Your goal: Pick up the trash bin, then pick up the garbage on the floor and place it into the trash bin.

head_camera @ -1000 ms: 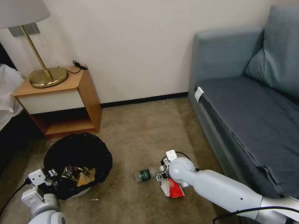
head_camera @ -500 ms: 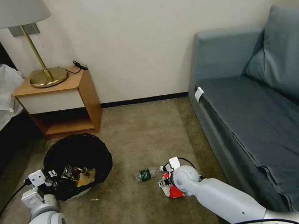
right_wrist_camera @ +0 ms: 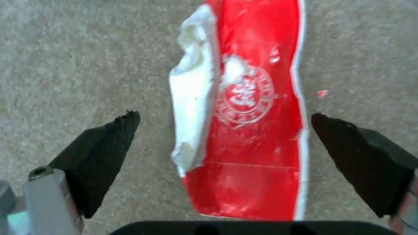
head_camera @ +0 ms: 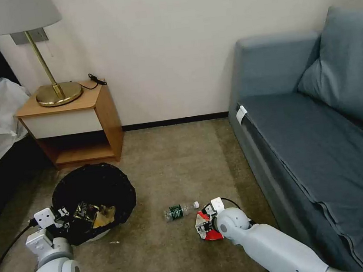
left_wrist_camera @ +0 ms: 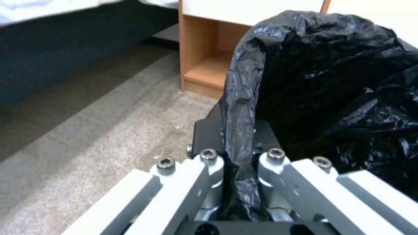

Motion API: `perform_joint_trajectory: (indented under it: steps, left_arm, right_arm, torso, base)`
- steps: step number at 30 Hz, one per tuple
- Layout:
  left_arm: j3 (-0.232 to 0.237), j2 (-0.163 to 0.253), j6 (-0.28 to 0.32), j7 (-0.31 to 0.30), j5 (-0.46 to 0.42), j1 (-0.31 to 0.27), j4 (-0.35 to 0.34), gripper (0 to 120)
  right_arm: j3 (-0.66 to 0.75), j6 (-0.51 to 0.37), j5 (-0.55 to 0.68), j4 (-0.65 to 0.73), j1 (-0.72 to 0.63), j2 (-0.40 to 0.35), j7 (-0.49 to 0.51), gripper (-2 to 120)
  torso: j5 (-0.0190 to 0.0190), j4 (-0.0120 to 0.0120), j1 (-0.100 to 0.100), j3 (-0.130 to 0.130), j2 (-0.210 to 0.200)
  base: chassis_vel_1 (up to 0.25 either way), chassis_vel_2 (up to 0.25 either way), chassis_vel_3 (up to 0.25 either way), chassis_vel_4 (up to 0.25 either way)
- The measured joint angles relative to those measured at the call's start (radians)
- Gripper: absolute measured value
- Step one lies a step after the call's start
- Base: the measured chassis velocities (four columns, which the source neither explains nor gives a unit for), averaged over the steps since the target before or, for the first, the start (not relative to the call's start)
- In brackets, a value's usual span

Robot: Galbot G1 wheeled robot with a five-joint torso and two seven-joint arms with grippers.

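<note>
Right gripper [right_wrist_camera: 224,120] low over the carpet [head_camera: 159,173], fingers spread wide either side of the red-and-white packet [right_wrist_camera: 248,130], not touching it. Small bottle [head_camera: 179,211] lies just left of the packet. Left gripper [left_wrist_camera: 237,156] clamped on the bagged rim of the trash bin [head_camera: 93,198], near left; looks like wrappers inside, hard to tell.

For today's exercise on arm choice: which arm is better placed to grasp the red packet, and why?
Right. The right tool hangs open directly over the packet, one finger on either side. The left tool is shut on the bin rim, well away from it.
</note>
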Motion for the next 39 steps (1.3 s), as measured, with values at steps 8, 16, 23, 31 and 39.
perform_joint_trajectory:
  steps: [8, 16, 23, 31, 39]
  left_arm:
    - [-0.015, 0.006, 0.000, 0.001, -0.014, 0.010, -0.002, 4]
    - [-0.009, 0.002, -0.004, 0.002, -0.014, 0.013, -0.002, 4]
    - [-0.014, 0.004, -0.004, 0.002, -0.015, 0.013, -0.010, 4]
    - [-0.006, 0.000, -0.001, 0.002, -0.012, 0.007, -0.010, 4]
    - [-0.007, 0.004, 0.004, 0.002, -0.012, -0.002, -0.006, 4]
  right_arm:
    - [-0.001, 0.018, -0.055, -0.027, -0.015, 0.020, -0.042, 100]
    - [0.010, 0.088, -0.162, -0.080, -0.001, 0.022, -0.147, 84]
    - [0.016, 0.118, -0.194, -0.100, -0.009, 0.021, -0.167, 62]
    - [0.022, 0.135, -0.217, -0.100, -0.029, 0.022, -0.170, 33]
    - [0.028, 0.139, -0.221, -0.100, -0.027, 0.022, -0.171, 7]
  torso:
    - [0.0000, 0.0001, 0.000, 0.000, 0.000]
    - [-0.0001, 0.0001, 0.000, 0.000, 0.000]
    - [0.0000, 0.0001, 0.000, 0.000, 0.000]
    - [-0.0001, 0.0000, 0.000, 0.000, 0.000]
    - [-0.0001, 0.0000, 0.000, 0.000, 0.000]
  base:
    - [0.000, 0.000, 0.000, 0.000]
    - [0.000, 0.000, 0.000, 0.000]
    - [0.000, 0.000, 0.000, 0.000]
    - [0.000, 0.000, 0.000, 0.000]
    - [0.000, 0.000, 0.000, 0.000]
